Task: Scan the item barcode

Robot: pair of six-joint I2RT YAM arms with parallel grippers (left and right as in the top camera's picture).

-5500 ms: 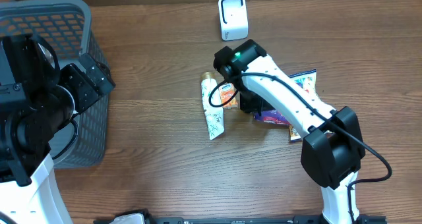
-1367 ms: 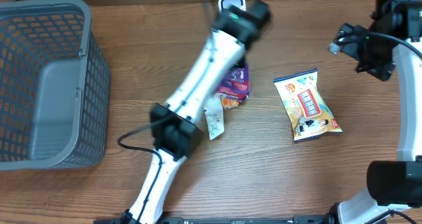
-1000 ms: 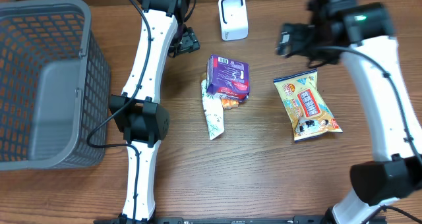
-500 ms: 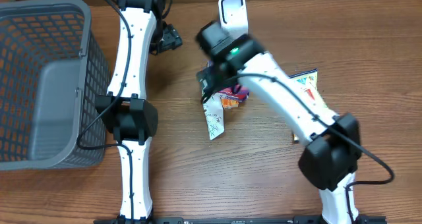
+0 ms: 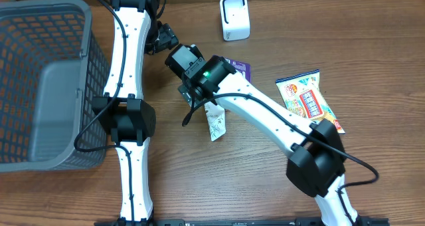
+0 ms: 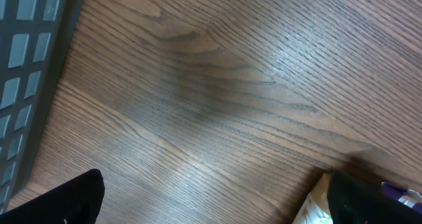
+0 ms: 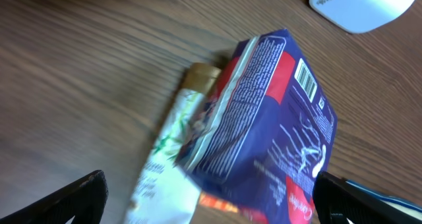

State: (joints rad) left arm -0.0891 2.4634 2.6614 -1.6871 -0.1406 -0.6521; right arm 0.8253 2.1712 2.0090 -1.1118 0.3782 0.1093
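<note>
Right wrist alone shows barcode [image 7: 307, 73].

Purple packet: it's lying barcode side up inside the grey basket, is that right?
No, not inside the grey basket. The purple packet lies barcode side up on the wooden table, partly over a white-green stick pack, as the right wrist view shows.
</note>
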